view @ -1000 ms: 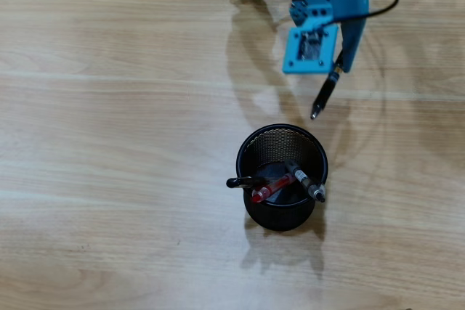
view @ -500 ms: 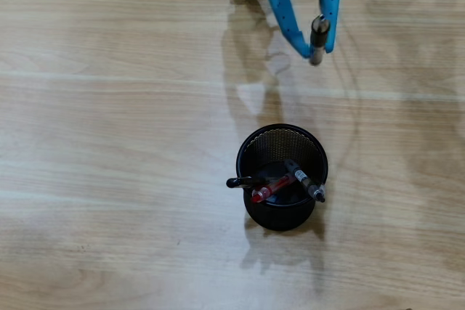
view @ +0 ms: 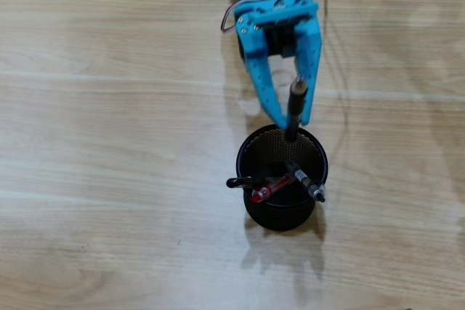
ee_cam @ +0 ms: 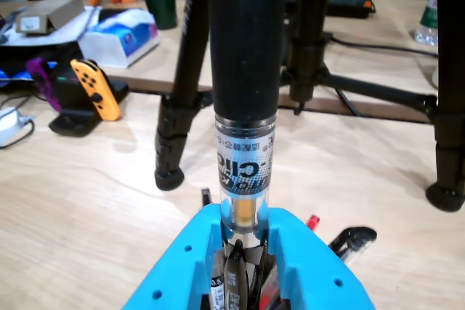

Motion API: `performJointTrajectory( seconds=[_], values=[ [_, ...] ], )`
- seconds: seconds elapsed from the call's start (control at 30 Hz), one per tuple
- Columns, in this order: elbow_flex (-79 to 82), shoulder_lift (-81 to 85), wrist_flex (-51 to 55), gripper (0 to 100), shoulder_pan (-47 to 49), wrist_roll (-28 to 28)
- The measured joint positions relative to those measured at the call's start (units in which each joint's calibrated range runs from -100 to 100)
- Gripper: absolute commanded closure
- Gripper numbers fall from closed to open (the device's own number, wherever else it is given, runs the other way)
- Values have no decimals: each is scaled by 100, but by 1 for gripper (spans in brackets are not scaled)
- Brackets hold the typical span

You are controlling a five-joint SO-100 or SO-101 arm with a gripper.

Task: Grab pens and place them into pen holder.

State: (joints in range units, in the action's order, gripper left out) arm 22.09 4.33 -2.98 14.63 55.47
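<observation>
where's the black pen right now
In the overhead view the black pen is clamped in the gripper, its lower end just above the far rim of the pen holder.

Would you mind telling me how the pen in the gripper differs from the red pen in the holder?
The held pen is black and pinched in the gripper above the pen holder's rim; the red pen is red and clear, free, leaning inside the holder. Both are slim ballpoints.
</observation>
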Motion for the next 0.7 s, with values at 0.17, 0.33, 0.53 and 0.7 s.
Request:
performJointTrajectory(
  seconds=[0.17,0.33,0.53,0.7],
  values=[
    [488,-229,-596,98,-10,0],
    [603,-459,-898,98,-10,0],
    [603,-484,-932,87,-10,0],
    [603,-484,-932,87,-10,0]
  ],
)
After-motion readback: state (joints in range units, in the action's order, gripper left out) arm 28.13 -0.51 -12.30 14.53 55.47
